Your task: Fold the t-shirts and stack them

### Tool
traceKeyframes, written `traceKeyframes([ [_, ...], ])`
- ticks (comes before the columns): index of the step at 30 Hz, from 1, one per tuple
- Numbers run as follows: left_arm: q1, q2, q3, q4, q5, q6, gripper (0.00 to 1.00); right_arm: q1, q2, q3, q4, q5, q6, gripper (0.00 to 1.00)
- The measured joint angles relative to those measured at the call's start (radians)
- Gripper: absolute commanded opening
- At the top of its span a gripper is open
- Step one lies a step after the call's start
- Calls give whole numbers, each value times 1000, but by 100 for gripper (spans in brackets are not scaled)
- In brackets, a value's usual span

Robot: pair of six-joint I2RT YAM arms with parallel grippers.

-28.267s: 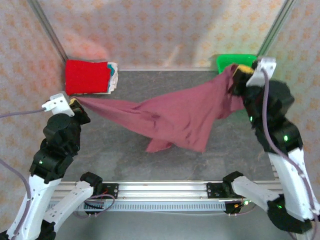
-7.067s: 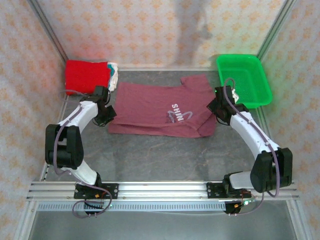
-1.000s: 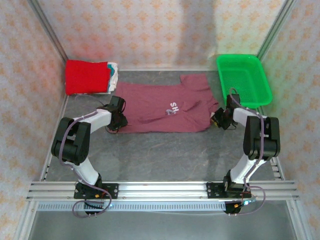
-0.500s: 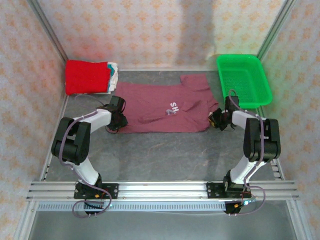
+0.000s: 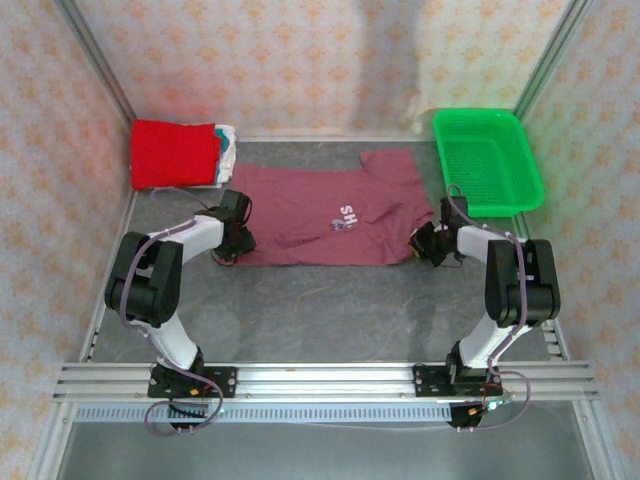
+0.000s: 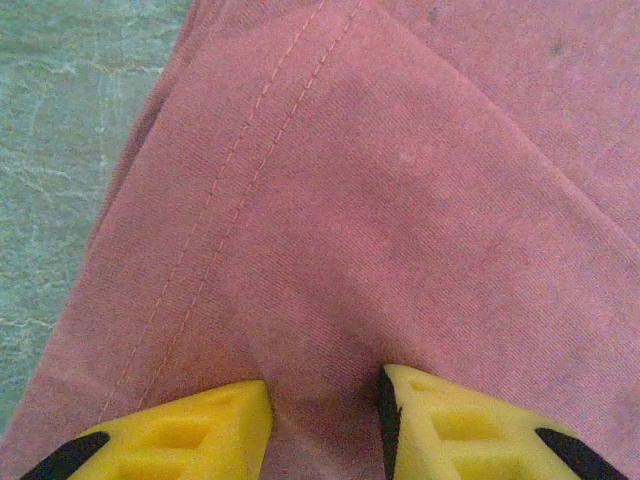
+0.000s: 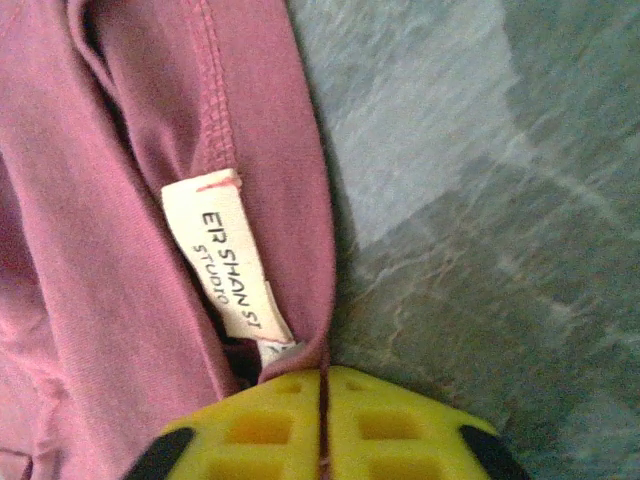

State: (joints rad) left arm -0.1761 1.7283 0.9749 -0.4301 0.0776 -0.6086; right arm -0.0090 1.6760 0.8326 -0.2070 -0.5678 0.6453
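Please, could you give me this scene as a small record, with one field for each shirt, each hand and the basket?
shirt in work: maroon cloth t-shirt with white print, spread on the grey table, print partly hidden by a fold
left hand: fingers apart, on the shirt's left end
right hand: shut on the shirt's edge, beside a white sewn label
stack: bright red folded shirt atop whitish folded shirts, far left corner
basket: green plastic basket, far right corner
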Motion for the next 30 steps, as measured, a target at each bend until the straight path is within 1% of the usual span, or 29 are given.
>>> traceKeyframes([
  [1,0,0,0,0,0,0,36,-8,-2,0,-2,3,-2,0],
  [8,0,0,0,-1,0,0,36,-76,-29,-1,-45,76,-40,0],
  [17,0,-2,0,-2,1,0,36,-80,-63,32,-171,160,-98,0],
  [21,0,-6,-2,-1,25,-1,36,-84,-65,37,-210,192,-113,0],
  [26,-9,-29,-33,6,58,-5,36,-86,-65,26,-216,202,-123,0],
  [30,-42,-92,-106,21,74,-32,37,-91,-77,1,-200,205,-128,0],
])
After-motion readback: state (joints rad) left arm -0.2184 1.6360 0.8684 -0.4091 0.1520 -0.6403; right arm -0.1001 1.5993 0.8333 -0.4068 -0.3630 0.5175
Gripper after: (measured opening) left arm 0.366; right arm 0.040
